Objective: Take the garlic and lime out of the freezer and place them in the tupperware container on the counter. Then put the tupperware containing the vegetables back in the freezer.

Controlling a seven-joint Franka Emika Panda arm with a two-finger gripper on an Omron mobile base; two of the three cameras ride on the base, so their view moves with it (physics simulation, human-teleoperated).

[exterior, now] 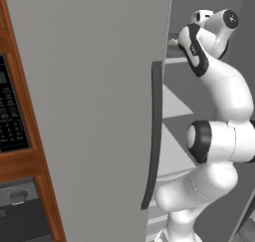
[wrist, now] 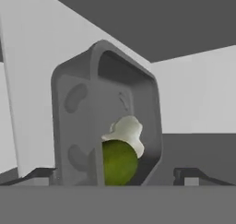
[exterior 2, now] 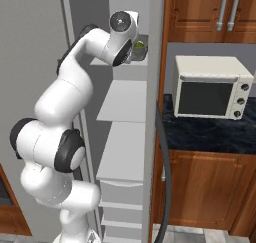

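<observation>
Flat, even rendered light without glare, soft shading inside the freezer (exterior 2: 125,107), mild softness and blocky compression in the hand view, no visible edge distortion

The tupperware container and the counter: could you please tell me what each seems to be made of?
The tupperware container looks like matte grey plastic: thin moulded walls with rounded corners, faintly translucent, with the lime and garlic inside it. The counter looks like polished dark stone, judging by its black surface with pale speckles, though the rendering leaves this open.
</observation>
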